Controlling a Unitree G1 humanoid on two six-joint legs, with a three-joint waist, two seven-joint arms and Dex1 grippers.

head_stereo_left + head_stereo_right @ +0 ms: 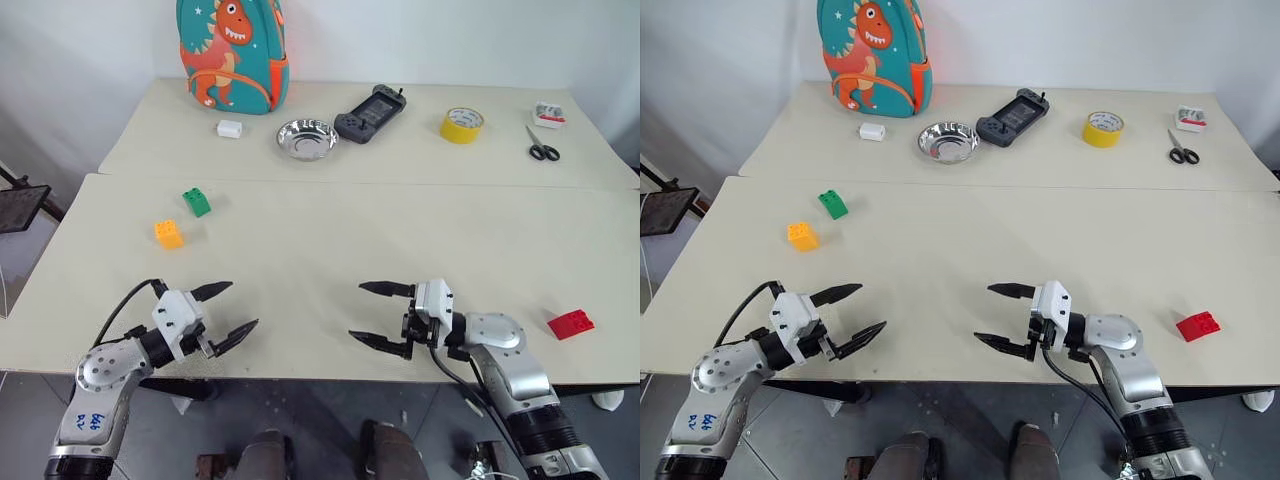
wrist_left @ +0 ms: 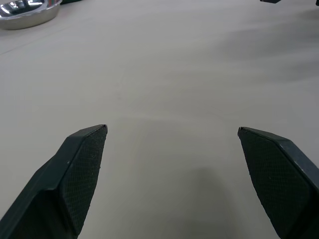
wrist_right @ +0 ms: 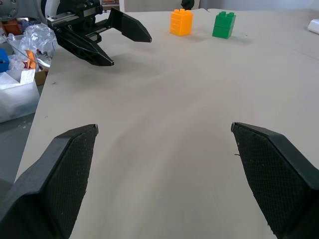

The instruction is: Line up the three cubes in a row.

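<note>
The three cubes are scattered on the near table (image 1: 330,240), not yet in a row: the green cube (image 1: 196,202) and the orange cube (image 1: 168,234) sit close together but apart on the robot's left, while the red cube (image 1: 570,324) lies well apart from them, near the front edge on the right. No cube is held or touched. The left gripper (image 1: 222,311) and the right gripper (image 1: 380,315) are poised low over bare tabletop near the front edge, tips turned toward each other, fingers of both spread wide and empty. The task is judged to be at its opening step, with nothing yet moved. The next move is judged to call for a reach by the right gripper to the red cube, so that it may be carried toward the other two, or for the left gripper to be brought to the orange cube. In the left wrist view no cube is seen, and the steel bowl (image 2: 25,12) is cut off at the edge. The cubes' studs are small but can be made out from the head.
</note>
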